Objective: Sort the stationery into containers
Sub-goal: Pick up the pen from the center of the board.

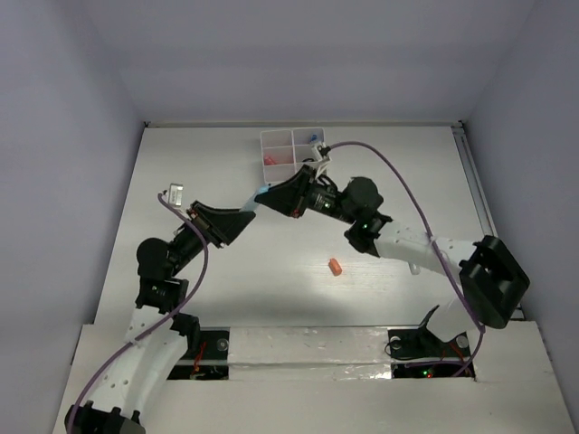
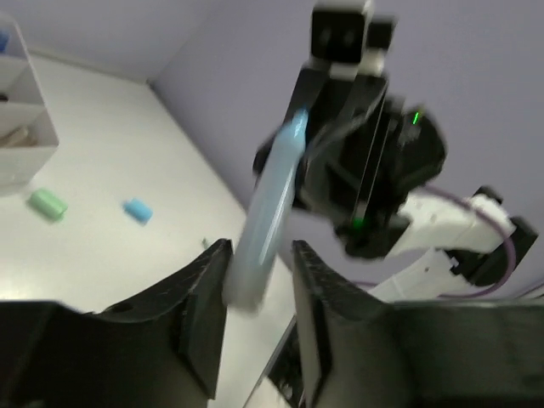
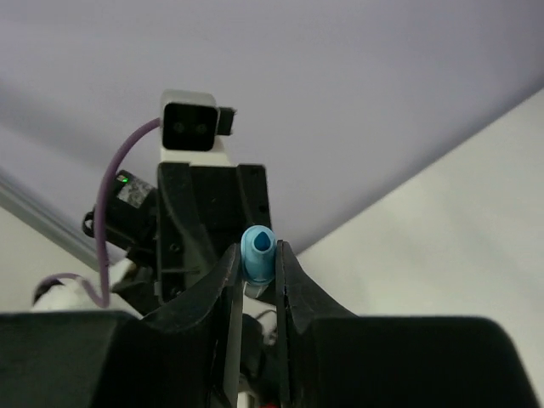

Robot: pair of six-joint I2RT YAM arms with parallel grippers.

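Note:
Over the middle of the table a light-blue marker (image 1: 261,194) hangs between both grippers. My right gripper (image 3: 257,255) is shut on its blue capped end (image 3: 258,250). My left gripper (image 2: 259,255) stands round the other end (image 2: 270,208): the marker rests against one finger, with a gap to the other. An orange eraser bit (image 1: 335,267) lies on the table near the arms. A green bit (image 2: 48,203) and a blue bit (image 2: 137,210) lie beside the white organiser box (image 1: 277,137), which holds pink and blue items.
My small grey-and-white left wrist camera is above the table's left side. The left arm's purple cable runs close by it. Grey walls enclose the table on three sides. A taped ledge runs along the near edge, between the arm bases.

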